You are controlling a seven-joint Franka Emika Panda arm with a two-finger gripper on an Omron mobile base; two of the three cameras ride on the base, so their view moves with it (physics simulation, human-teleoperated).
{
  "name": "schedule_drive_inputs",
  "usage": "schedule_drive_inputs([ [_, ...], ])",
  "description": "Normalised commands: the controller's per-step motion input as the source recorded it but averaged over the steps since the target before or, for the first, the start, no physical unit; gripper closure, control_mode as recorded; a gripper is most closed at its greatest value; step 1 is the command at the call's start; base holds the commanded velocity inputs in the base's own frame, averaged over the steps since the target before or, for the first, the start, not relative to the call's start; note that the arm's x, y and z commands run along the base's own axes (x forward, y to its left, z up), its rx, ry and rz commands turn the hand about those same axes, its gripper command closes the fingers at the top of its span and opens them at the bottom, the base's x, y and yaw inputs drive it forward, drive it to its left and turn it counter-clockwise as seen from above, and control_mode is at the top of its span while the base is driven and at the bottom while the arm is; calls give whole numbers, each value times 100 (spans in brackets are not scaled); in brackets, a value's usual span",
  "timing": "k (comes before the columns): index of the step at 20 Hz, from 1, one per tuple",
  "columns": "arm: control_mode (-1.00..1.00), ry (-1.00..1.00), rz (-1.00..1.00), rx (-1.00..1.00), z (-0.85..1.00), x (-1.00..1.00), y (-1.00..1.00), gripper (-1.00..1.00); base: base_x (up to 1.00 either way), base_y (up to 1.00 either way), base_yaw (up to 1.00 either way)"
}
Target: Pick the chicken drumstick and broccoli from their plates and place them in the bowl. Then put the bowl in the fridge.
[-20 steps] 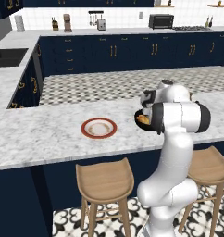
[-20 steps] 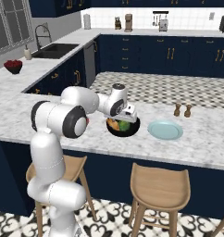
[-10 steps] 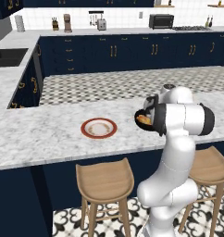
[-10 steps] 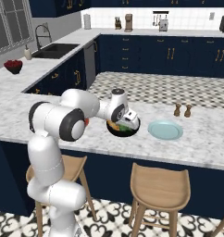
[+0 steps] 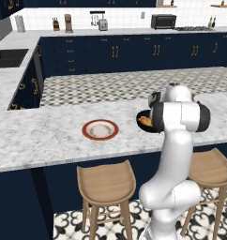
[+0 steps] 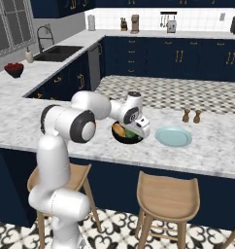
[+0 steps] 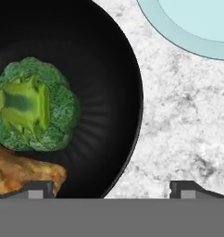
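The glossy black bowl (image 7: 86, 60) stands on the marble counter and holds the green broccoli (image 7: 35, 111) and the golden-brown chicken drumstick (image 7: 21, 173). My gripper (image 7: 113, 189) hangs open low over the bowl's rim, one fingertip (image 7: 37, 187) above the drumstick and the other above bare counter, gripping nothing. From the right base view the gripper (image 6: 139, 127) sits at the bowl (image 6: 120, 138), beside the pale blue-green plate (image 6: 173, 136). The red-rimmed plate (image 5: 100, 130) lies bare to the left of the bowl (image 5: 142, 123). The fridge is out of view.
Two small brown shakers (image 6: 192, 115) stand behind the pale plate (image 7: 197, 23). Wooden stools (image 6: 168, 194) are tucked under the counter's near edge. A sink (image 6: 58, 52) and a dark bowl of red fruit (image 6: 14, 69) are on the far left counter.
The hand has edged slightly toward the pale plate side of the bowl. Its jaws have stayed wide apart, and the broccoli in the bowl has moved.
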Motion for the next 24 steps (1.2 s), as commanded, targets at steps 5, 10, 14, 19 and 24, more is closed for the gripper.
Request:
schedule_drive_inputs([
  [5, -100, 6, -1, 5, -20, 33, -13, -100, 0, 0, 0],
  [10, -100, -3, -1, -1, -39, -2, 0, -100, 0, 0, 0],
  [14, -100, -10, 0, -2, -34, -3, 0, -100, 0, 0, 0],
  [19, -100, -10, -3, -2, -23, 0, 9, -100, 0, 0, 0],
  [24, -100, -3, -1, -1, -9, -7, 5, -100, 0, 0, 0],
])
